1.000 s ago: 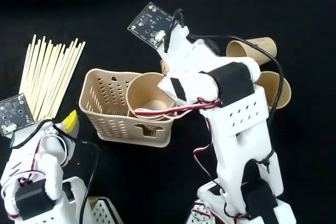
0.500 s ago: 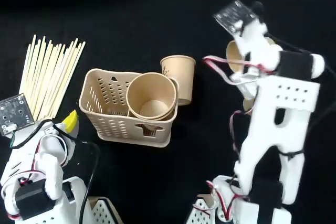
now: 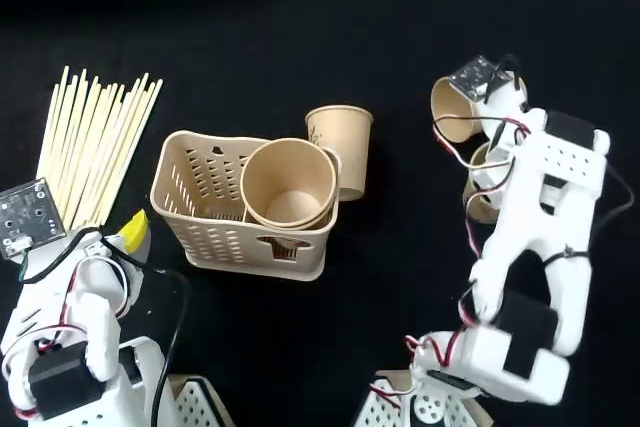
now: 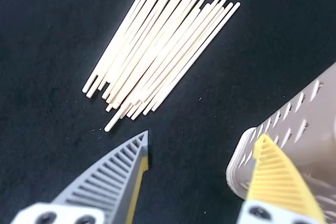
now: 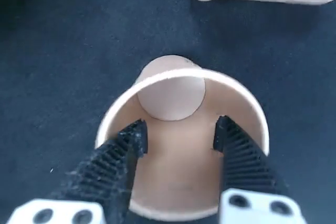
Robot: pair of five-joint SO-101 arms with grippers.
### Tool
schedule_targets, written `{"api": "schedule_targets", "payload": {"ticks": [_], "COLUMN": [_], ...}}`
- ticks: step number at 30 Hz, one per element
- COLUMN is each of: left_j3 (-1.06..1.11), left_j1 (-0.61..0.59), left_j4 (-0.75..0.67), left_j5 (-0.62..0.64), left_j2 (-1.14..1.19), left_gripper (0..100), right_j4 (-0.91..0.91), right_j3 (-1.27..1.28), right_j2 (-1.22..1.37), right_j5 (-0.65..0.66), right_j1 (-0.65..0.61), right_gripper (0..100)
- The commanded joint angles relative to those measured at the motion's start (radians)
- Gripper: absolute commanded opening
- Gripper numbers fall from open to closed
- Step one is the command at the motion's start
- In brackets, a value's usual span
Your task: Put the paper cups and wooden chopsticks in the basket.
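Four paper cups to count for sure. Basket cup (image 3: 288, 182) down inside the tan basket (image 3: 190, 182), at its right end, maybe with a second one nested under it. Middle cup (image 3: 340, 147) just beside the basket's far right corner. Far cup (image 3: 452, 107) and near cup (image 3: 482, 192) at the right, close together, partly hidden by the right arm. Right gripper (image 5: 181, 135) spread wide at the open mouth of one of these two, pinching nothing. One fanned bunch of wooden chopsticks (image 3: 95, 142) left of the basket, too many to count. Left gripper (image 4: 202, 156) spread too, pinching nothing, low between chopsticks and basket corner. Plenty of bare black table (image 3: 250, 47) along the far edge and between basket and right-hand cups.
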Motion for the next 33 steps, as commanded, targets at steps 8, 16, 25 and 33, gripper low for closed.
{"api": "schedule_targets", "payload": {"ticks": [8,16,25,33], "left_j3": [-0.002,-0.002,-0.002,-0.002], "left_j1": [0.002,0.002,0.002,0.002], "left_j4": [-0.021,-0.021,-0.02,-0.02], "left_j5": [0.005,0.005,0.005,0.005], "left_j2": [-0.005,-0.005,-0.005,-0.005], "left_gripper": [31,31,31,31], "right_j4": [0.103,0.322,0.285,0.058], "right_j3": [-0.136,-0.306,-0.216,-0.007], "right_j2": [-0.013,-0.137,-0.174,-0.174], "right_j5": [0.011,0.015,0.058,0.094], "right_j1": [0.015,0.011,0.031,0.081], "right_gripper": [1.2,1.9,19.8,19.1]}}
